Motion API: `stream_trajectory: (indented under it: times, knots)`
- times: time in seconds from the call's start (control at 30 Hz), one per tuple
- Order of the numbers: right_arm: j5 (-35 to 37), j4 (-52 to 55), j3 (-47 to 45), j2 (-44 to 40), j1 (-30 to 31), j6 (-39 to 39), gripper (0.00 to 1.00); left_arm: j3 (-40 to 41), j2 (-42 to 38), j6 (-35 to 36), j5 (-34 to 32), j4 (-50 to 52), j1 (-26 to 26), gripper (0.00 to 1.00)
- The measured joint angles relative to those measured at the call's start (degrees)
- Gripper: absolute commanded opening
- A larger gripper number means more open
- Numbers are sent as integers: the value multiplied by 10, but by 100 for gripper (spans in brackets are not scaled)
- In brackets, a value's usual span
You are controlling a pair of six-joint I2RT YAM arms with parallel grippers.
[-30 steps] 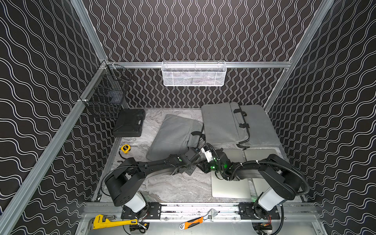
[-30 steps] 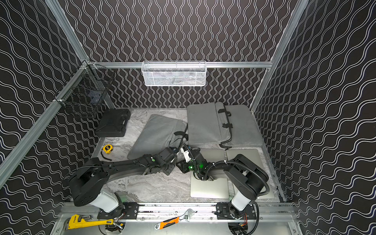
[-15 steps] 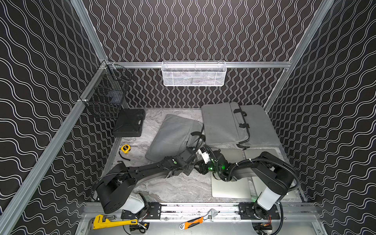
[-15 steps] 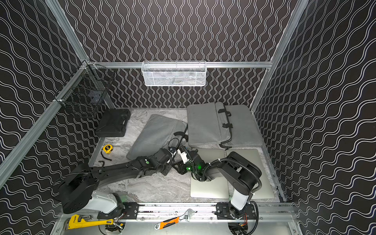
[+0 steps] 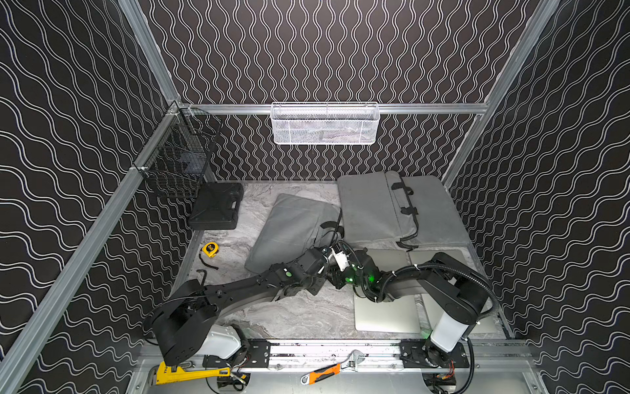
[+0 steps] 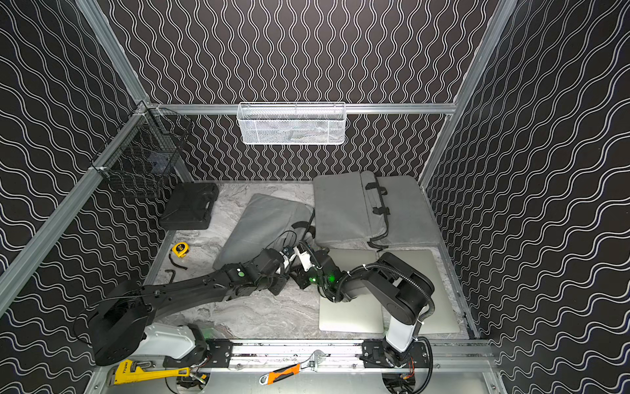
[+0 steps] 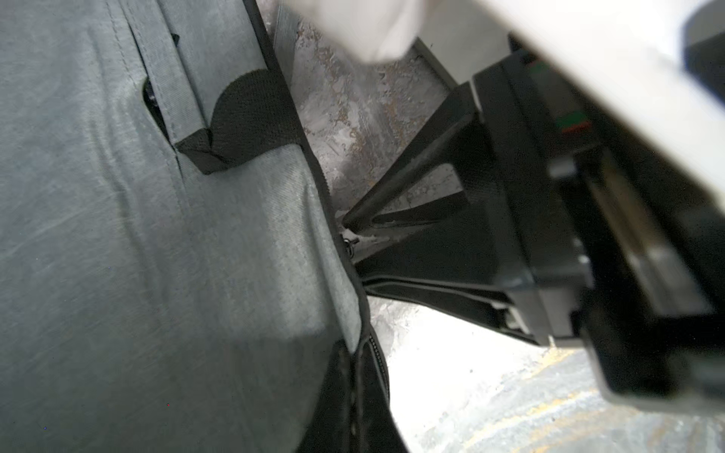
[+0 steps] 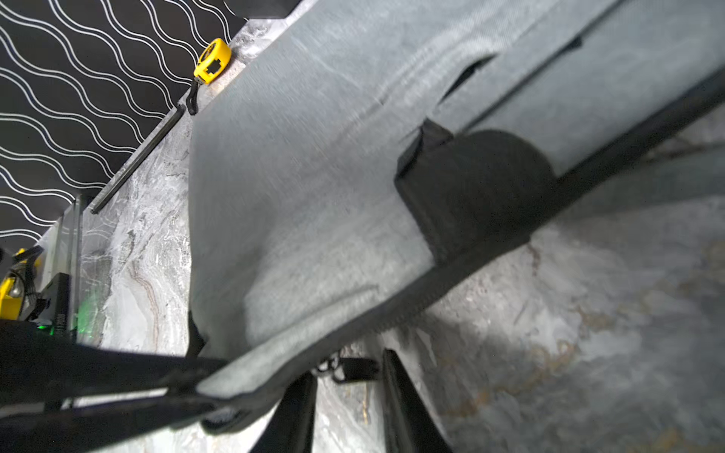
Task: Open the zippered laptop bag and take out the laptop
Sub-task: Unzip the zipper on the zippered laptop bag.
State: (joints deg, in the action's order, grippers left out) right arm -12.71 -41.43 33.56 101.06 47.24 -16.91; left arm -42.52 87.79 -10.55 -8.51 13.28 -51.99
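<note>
Now: the marbled desk [image 5: 300,317] is carrying everything, and both arms are reaching low across it and meeting near its middle. The laptop bag [image 5: 293,228], grey with black trim, is lying skewed left of centre in both top views, with its near right corner hidden under the two wrists. A second grey bag [image 5: 371,208] is lying flat at the back right, just beside the first, handles on top. Two silver laptops are lying side by side at the front right. One [image 6: 351,314] is sitting partly under the right arm's forearm. The other [image 6: 443,303] is lying beside it, partly under that arm's elbow. Whether a laptop is sitting inside the skewed bag cannot be told. A black case [image 5: 216,206] is sitting at the back left, well apart from the bags.

The left claw [image 8: 212,382] is showing in the right wrist view with its fingers together, pinching the fabric at the bag's corner. The right claw [image 8: 347,364] is standing with its fingers apart, one on each side of the zipper pull [image 7: 349,241], not clamping it. Its tips are pointing at the bag's zippered edge. The zip along the edge in view is looking closed. A yellow tape measure [image 5: 210,249] is lying near the desk's left rim, between the case and the left arm.
</note>
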Motion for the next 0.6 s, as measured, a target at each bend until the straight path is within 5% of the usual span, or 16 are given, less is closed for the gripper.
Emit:
stream_trajectory:
  times: [0.1,0.27,0.6]
  knots:
    - [-2,-5,3,4,1,11,27,2,-5,2,5,-3,0,0]
    - [-14,-17,5,6,4,17,0,2,-10,8,11,-3,0,0]
    - [25,30,7,-41,11,41,0,17,-43,17,12,-13,0,0]
